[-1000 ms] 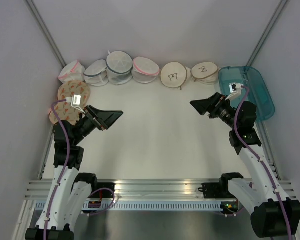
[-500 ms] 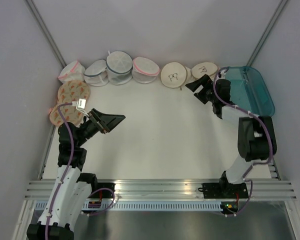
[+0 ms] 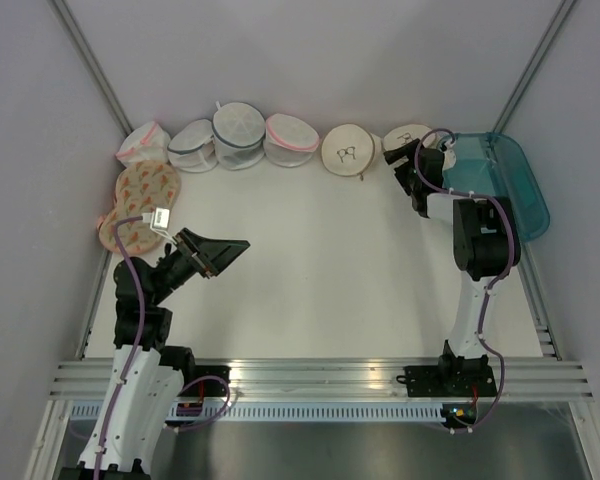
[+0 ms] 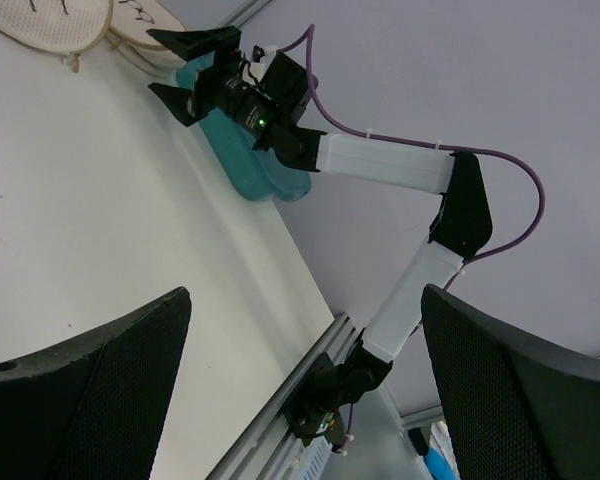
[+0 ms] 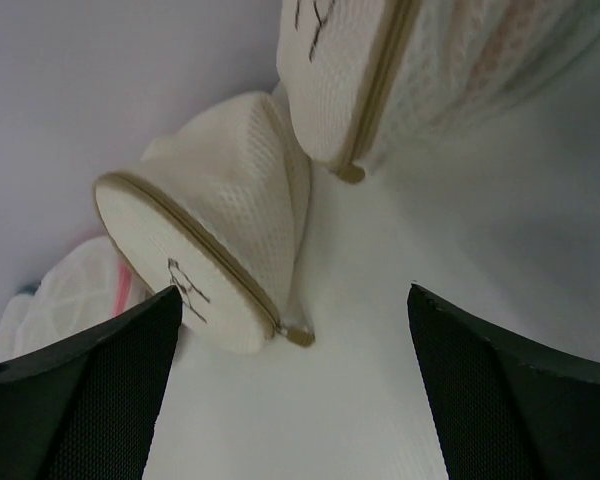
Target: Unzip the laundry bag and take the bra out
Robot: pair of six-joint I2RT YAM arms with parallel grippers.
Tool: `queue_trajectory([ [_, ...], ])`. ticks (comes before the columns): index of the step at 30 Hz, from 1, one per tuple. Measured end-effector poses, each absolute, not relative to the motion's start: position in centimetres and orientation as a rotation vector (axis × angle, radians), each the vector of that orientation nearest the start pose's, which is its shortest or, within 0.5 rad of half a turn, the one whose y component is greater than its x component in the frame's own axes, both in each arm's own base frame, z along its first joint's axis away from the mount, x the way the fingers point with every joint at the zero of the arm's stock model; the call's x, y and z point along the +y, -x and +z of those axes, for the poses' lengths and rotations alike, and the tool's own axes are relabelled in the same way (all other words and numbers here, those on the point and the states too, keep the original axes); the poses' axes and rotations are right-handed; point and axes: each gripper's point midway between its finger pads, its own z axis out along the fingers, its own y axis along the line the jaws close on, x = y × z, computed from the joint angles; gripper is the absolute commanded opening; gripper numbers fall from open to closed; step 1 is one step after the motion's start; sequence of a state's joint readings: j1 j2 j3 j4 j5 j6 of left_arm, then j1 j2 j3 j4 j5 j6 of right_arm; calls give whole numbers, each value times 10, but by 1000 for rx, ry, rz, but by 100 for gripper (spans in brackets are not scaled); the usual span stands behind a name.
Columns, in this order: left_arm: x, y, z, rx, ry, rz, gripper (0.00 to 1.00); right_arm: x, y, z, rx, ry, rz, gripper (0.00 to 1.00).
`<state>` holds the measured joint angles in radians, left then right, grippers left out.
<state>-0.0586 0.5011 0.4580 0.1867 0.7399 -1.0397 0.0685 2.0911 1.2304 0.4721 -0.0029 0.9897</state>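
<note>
hovering my right jaws, spread wide, before the cream laundry bag [image 5: 220, 210] to line up its tan zip pull [image 5: 298, 337]; left jaws gape empty over the tabletop [image 3: 310, 260].

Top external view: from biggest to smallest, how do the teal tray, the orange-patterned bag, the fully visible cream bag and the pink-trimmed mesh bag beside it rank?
1. teal tray
2. orange-patterned bag
3. cream bag and pink-trimmed mesh bag: too alike to rank.

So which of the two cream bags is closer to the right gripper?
The cream bag beside the teal tray; the right gripper hangs just before it.
</note>
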Motion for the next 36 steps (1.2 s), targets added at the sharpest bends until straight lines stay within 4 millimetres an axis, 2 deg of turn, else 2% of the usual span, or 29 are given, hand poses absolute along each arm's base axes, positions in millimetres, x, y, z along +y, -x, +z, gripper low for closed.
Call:
queue_trajectory([
  [5,-157,-207,290,1653,132,-1394,100,59,-611,96,1710,-930,617,98],
  [10,-157,-205,289,1679,146,-1389,100,42,-639,92,1672,-993,507,98],
  [15,-156,-202,299,1674,124,-1362,100,27,-650,89,1660,-1072,360,98],
  [20,-155,-200,302,1679,115,-1349,100,25,-657,104,1632,-1102,280,97],
  [24,-155,-200,298,1695,125,-1346,100,26,-654,104,1636,-1132,251,95],
  [30,-154,-201,297,1699,132,-1340,100,21,-629,70,1717,-1212,148,96],
  [36,-153,-201,297,1698,140,-1334,100,19,-605,50,1755,-1250,92,96],
])
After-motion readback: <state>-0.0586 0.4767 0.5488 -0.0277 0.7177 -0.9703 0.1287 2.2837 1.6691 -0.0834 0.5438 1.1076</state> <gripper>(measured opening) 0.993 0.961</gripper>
